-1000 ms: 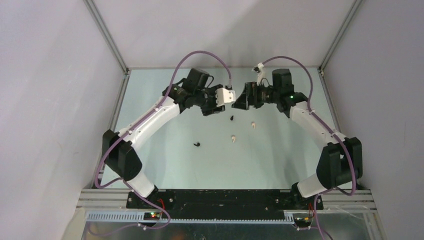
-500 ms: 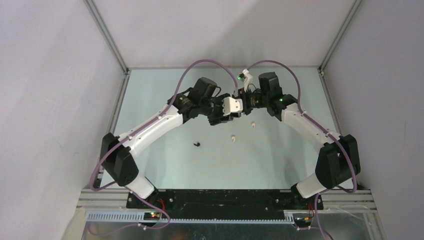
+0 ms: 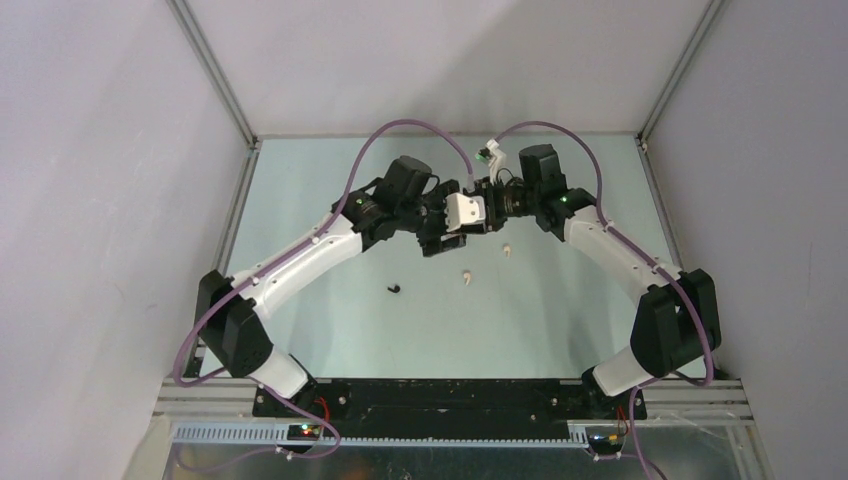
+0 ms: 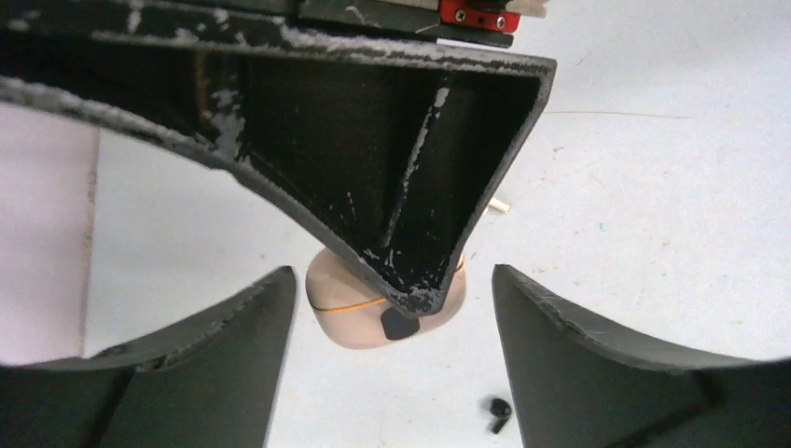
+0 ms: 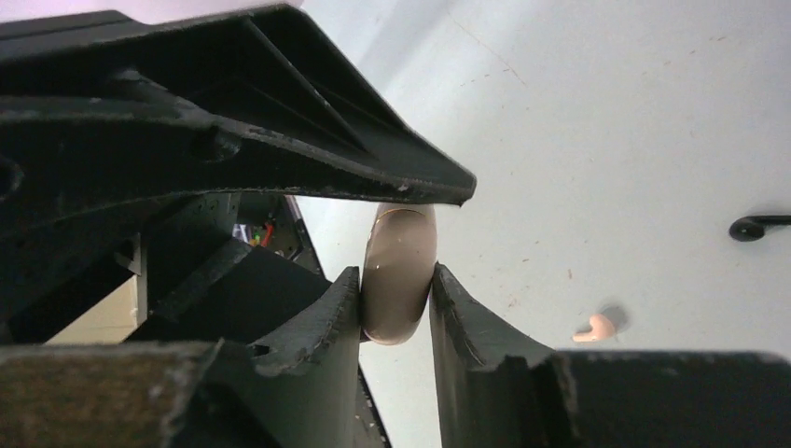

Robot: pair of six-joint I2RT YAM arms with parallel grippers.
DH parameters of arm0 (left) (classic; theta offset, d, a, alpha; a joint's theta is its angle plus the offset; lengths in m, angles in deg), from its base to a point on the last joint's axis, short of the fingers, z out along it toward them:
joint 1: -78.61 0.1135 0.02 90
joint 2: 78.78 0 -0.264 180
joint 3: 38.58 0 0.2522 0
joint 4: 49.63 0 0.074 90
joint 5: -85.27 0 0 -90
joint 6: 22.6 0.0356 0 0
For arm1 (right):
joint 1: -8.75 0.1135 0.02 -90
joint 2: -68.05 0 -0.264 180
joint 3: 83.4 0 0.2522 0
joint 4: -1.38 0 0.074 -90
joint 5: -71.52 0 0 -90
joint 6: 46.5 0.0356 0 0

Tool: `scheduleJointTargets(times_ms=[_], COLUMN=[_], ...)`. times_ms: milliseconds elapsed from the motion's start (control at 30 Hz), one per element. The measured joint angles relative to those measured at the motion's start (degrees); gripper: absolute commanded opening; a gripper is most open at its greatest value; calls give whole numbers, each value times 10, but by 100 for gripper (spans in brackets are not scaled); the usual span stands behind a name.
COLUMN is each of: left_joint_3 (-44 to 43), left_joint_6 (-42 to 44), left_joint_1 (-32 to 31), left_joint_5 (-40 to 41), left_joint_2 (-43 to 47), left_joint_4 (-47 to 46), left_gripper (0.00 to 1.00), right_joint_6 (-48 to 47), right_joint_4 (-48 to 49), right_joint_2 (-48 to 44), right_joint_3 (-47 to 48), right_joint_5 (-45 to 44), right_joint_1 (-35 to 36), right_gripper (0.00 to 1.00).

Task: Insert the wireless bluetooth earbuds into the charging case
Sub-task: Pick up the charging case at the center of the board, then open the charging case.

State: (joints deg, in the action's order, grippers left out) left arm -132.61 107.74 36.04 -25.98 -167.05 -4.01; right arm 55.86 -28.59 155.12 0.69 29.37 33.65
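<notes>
Top external view: both hands meet at 12 o'clock on the worktop (image 3: pixel 560 320), and their dark fingers make the charging case hard to pick out there.
Only the wrist views show it clearly. The right hand (image 5: pixel 396 280) pinches the charging case (image 5: pixel 401 313) edge-on between both fingers; it is cream-pink and rounded, with a thin orange seam line. In the left wrist view a right-hand finger hides its upper half. The left hand (image 4: pixel 392 280) stands open around the case, a gap on one side, gripping nothing. From above, a cream earbud (image 3: pixel 466 276) lies at 6 o'clock of the hands, another cream earbud (image 3: pixel 507 249) at 5 o'clock, and a black earbud (image 3: pixel 396 289) at 7 o'clock, all too small for detail.
</notes>
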Motion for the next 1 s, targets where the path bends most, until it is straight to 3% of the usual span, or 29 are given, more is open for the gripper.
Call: scheduleJointTargets(times_ms=[300,467,633,833,1000], left_joint_3=[16,37,31,2,46], left_joint_6=[-14,-31,-89,-142,-210], left_joint_1=[-1,10,33,68,71], left_joint_5=[2,23,107,97,-22], left_joint_2=[12,88,174,174,157], left_joint_4=[-11,-5,-10,-14,-38], left_gripper=[99,100,99,99,99], right_joint_6=[-21,-24,-49,-135,-215], right_joint_4=[-4,-10,-21,-76,-124], right_joint_2=[-5,-43,-111,-160,-177], right_joint_3=[0,0,4,60,100], right_joint_5=[10,9,-15,-71,-90], right_joint_1=[-23,-81,-132,-90,-29], right_gripper=[24,25,29,32,32])
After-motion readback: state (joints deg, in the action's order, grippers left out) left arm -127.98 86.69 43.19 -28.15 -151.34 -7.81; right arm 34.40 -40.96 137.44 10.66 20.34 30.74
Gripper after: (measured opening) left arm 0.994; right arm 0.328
